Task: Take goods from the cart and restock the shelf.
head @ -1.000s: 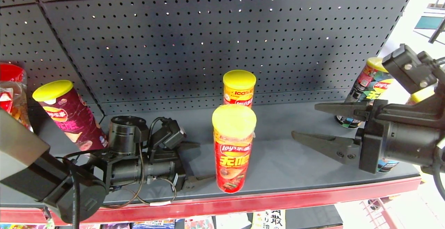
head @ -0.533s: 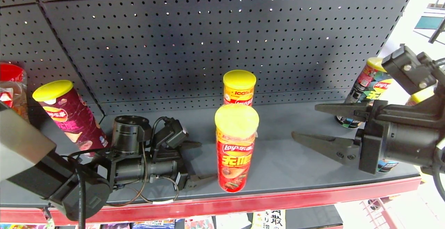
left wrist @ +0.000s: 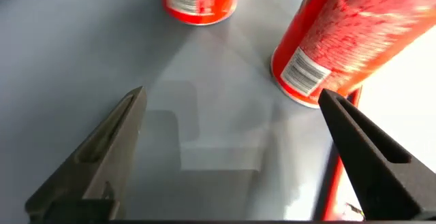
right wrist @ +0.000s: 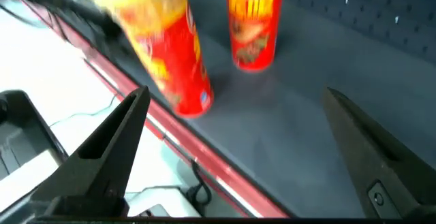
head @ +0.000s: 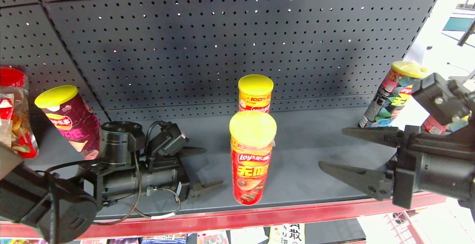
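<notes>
A red chip can with a yellow lid (head: 251,158) stands upright near the grey shelf's (head: 304,170) front edge. A second, similar can (head: 255,94) stands behind it by the back panel. My left gripper (head: 212,166) lies low on the shelf, left of the front can, open and apart from it. In the left wrist view the left gripper (left wrist: 231,94) is empty, with the front can (left wrist: 354,33) beyond one finger. My right gripper (head: 331,147) hovers open to the right of the front can. Its wrist view shows the right gripper (right wrist: 236,91) empty and both cans (right wrist: 174,54) ahead.
A purple can (head: 70,121) leans at the shelf's left, beside a snack bag (head: 11,114). A black and teal can (head: 393,95) leans at the right, with another can (head: 432,125) partly hidden behind my right arm. The perforated back panel (head: 222,51) closes the rear. A red lip (head: 297,214) runs along the front.
The front can shifted slightly right, then stayed. My left gripper has drawn back to the left, away from it. My right gripper has dropped lower and moved right, uncovering the black and teal can.
</notes>
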Tool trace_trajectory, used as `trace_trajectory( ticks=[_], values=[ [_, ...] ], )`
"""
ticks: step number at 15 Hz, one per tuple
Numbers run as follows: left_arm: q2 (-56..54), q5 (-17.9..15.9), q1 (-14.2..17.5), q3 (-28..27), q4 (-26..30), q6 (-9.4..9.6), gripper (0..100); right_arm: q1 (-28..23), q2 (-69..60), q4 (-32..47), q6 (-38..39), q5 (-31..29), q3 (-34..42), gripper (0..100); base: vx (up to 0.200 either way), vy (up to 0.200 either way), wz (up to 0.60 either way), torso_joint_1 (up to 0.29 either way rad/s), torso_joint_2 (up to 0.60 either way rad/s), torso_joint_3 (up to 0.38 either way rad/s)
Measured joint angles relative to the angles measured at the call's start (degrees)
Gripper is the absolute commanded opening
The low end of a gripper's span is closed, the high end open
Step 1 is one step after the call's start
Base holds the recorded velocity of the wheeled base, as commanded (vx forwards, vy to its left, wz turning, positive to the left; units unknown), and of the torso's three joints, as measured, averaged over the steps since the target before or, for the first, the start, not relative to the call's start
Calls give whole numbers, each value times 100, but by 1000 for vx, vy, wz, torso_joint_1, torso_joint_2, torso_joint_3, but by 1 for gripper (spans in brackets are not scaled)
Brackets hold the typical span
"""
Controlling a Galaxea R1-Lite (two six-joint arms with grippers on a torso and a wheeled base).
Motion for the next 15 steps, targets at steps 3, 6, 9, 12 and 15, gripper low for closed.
trace_trajectory(
  ticks=[3,6,9,12,15],
  values=[
    [-1020,540,68,542,128,-367,100,0,-680,11,-93,-279,747,100,0,0,0,0,0,0],
    [-2343,1389,171,1045,898,-600,100,-52,-1742,512,-140,-900,1381,100,0,0,0,0,0,0],
    [-3931,2358,411,1136,2809,-663,100,-486,-3132,1976,-126,-1310,1519,100,0,0,0,0,0,0],
    [-5736,3366,713,868,5271,-685,100,-1908,-4175,2829,-101,-1504,1468,100,0,0,0,0,0,0],
    [-7370,4113,959,639,6830,-641,100,-2672,-4704,3133,-30,-1506,1329,100,0,0,0,0,0,0]
  ],
)
